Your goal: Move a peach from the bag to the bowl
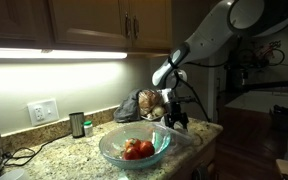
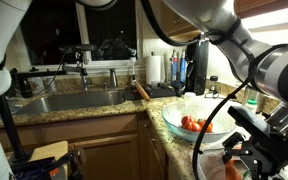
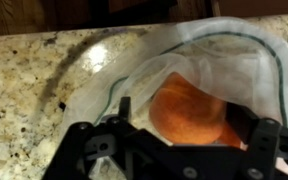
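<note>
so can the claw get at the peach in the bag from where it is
Probably yes: in the wrist view the bag lies open, the peach sits between the fingers of the open claw, though the bag's film lies over the top of it.

Whitish plastic (image 3: 234, 50) closely rings the peach (image 3: 184, 112), while the bowl (image 1: 108, 150) lies open to approach from above.

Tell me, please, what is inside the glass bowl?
A few red round fruits lie at the bottom of the bowl, seen in both exterior views. Anything beneath them is covered.
</note>
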You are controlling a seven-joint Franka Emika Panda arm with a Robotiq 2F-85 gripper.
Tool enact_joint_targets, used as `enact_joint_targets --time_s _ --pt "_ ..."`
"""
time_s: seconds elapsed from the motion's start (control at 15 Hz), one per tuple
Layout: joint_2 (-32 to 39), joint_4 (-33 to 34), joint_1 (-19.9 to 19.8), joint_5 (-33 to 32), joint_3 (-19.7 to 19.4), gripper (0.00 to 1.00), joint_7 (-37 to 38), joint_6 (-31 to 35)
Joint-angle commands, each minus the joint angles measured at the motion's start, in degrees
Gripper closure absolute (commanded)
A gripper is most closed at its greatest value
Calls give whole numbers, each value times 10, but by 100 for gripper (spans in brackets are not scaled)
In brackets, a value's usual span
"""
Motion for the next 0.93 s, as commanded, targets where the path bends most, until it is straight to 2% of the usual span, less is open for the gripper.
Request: enact_joint_targets --time_s 0.0,0.2,0.47,0.87 --pt "6 16 -8 6 1 33 13 -21" --pt "5 16 -7 5 1 53 13 -22" --pt "-8 5 -3 1 -3 56 18 -2" --pt "-37 -18 7 -11 -10 56 31 68"
